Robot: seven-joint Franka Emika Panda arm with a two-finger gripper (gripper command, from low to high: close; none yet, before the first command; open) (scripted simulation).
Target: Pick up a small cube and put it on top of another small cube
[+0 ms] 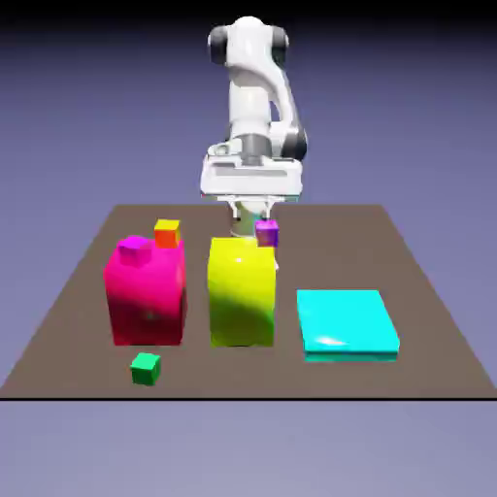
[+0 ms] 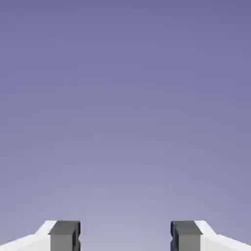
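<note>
While the two grey fingertips [image 2: 64, 235] sit well apart at the bottom of the hand view, there is nothing at all between them, only plain blue-violet backdrop, so the gripper [image 2: 125, 236] is spread and holding nothing. In the exterior view the gripper [image 1: 250, 209] hangs below the broad white hand at the far side of the table [image 1: 427, 291], its fingers in view above the tall yellow block [image 1: 241, 291]. And the white arm [image 1: 254, 87] rises straight up behind it, folded over at the top. Just beside the gripper, toward the exterior view's right, there's the small purple cube [image 1: 267, 232], peeking over the yellow block's far top corner; whether it rests on the table or on something cannot be told from here. Over to the exterior view's left stands the big magenta block [image 1: 147, 291], with a small magenta cube [image 1: 135, 251] sitting on its top, and a small orange cube [image 1: 167, 233] showing at its far upper edge. On the exterior view's right lies a flat cyan slab [image 1: 346, 323], well apart from the yellow block. And the small green cube [image 1: 146, 368]? It sits alone on the table near the front edge, just in front of the magenta block, well away from the gripper and untouched.
</note>
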